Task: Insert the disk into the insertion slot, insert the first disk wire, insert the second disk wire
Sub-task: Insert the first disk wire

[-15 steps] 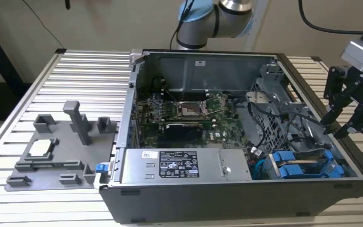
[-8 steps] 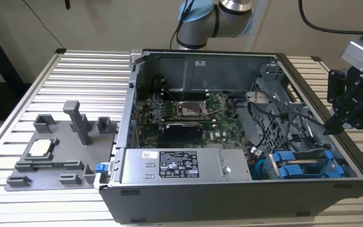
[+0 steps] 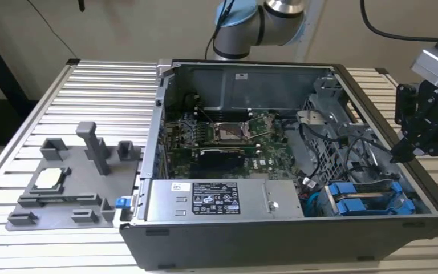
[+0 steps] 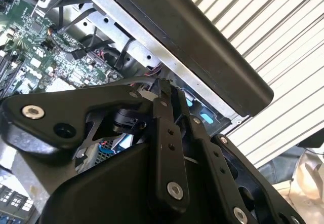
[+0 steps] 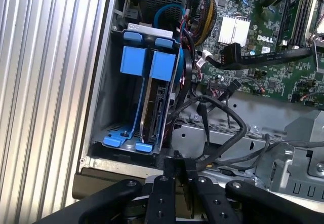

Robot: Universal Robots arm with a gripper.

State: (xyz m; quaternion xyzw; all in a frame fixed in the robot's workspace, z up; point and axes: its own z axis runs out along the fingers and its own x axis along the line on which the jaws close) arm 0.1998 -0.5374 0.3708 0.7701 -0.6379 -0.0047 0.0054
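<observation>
Claw: my black two-fingered claw point(image 5: 179, 159) was nearly closed, its fingertips slightly apart. In the exterior view it point(image 3: 401, 155) hung at the right side of the case, just over the rim.
Edge beneath me: the dark rim of the open black computer case point(image 4: 202, 36) ran close under my linkages, with the table's ribs beyond it.
Cables: loose black cables point(image 5: 230, 125) looped over grey sheet metal just beside my fingertips, between me and the drive cage.
Disk: the flat silver-grey disk in its bright blue plastic carrier point(image 5: 150, 105) stood on edge inside the slot, well seated in the cage.
Slot: the narrow bay of the grey sheet-metal drive cage point(image 5: 109, 117) sat in the case's corner; a second blue carrier point(image 5: 132, 62) stood just beside the disk, on the case-wall side.
Disk wires: I could not tell whether any cable was plugged into the disk.
Room to move: the case stood uncovered, the cage hemmed by the case wall on one side and the cables on the other.
Board: a green motherboard point(image 3: 227, 140) lay beyond the cage, a flat black connector cable point(image 5: 233, 57) resting across it.
Power supply: a grey box with a black-and-white sticker point(image 3: 215, 200) sat beside the cage, toward the exterior view's left.
Surface: a ribbed aluminium table point(image 3: 105, 91) carried the case and, just beside it, a grey plastic fixture plate with upright posts point(image 3: 67, 188).
Room: my grey-and-blue arm joints point(image 3: 257, 23) rose behind the case against a pale wall point(image 3: 128, 28).
</observation>
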